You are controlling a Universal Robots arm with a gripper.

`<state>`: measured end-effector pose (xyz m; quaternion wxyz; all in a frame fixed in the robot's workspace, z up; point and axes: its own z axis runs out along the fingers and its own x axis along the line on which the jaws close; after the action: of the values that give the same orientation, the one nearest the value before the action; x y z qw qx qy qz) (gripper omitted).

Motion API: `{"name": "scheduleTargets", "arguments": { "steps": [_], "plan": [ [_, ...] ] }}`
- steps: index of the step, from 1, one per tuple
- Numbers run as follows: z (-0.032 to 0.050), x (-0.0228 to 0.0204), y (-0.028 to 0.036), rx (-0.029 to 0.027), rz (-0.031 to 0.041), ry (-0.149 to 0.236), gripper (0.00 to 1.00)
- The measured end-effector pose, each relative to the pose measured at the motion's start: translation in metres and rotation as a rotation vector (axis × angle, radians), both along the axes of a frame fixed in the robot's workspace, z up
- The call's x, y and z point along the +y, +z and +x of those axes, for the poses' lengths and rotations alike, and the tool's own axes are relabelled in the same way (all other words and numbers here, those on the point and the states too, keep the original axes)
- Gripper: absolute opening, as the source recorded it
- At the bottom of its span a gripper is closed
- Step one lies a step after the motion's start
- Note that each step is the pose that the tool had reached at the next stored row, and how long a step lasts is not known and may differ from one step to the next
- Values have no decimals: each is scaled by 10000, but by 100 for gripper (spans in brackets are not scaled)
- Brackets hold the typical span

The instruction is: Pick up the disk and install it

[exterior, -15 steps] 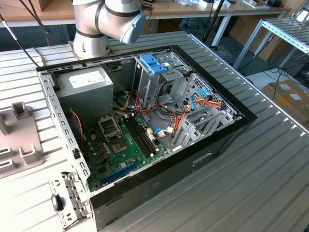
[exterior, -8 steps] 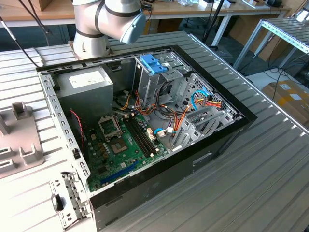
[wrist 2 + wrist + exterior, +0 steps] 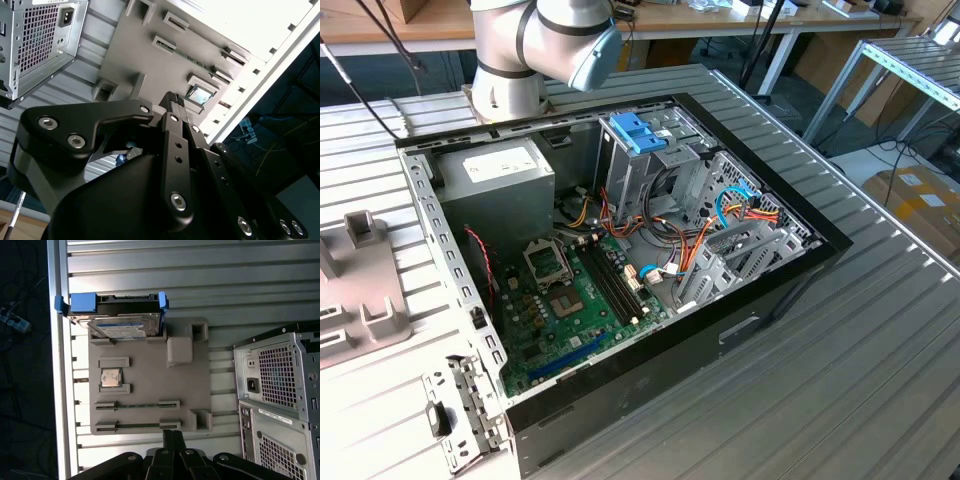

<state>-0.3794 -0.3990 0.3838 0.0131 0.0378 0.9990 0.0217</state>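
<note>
The disk (image 3: 122,326) is resting at one end of the grey tray (image 3: 150,387). It is likely stiff, dense and shock-sensitive, best gripped across its metal edges between the blue tabs (image 3: 82,302). The tool (image 3: 172,434) is hovering near the tray's opposite end, fingers pressed together, empty.

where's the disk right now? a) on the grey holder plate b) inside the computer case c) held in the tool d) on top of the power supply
a: in the first wrist view the disk sits at one end of the grey holder plate, apart from the tool.
</note>
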Motion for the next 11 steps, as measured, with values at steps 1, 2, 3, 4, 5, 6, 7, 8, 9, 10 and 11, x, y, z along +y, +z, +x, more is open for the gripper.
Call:
{"name": "scheduleTargets", "arguments": {
  "steps": [1, 2, 3, 4, 5, 6, 7, 8, 9, 10, 11],
  "plan": [
    [-8, 0, -1, -1, 0, -1, 11],
    [-18, 0, -1, -1, 0, -1, 11],
    [-24, 0, -1, -1, 0, -1, 11],
    [-31, 0, -1, 0, 0, -1, 11],
    [-38, 0, -2, 0, 0, -1, 11],
    [-45, 0, -3, -1, 0, 0, 11],
    [-55, 3, -4, -2, 1, -1, 11],
    [-61, 8, -5, -1, 1, -1, 11],
    [-65, 16, -5, -1, 0, 0, 11],
    [-69, 24, -5, 1, -1, 0, 11],
    [-75, 35, -6, 0, 0, 0, 11]
  ]
}}
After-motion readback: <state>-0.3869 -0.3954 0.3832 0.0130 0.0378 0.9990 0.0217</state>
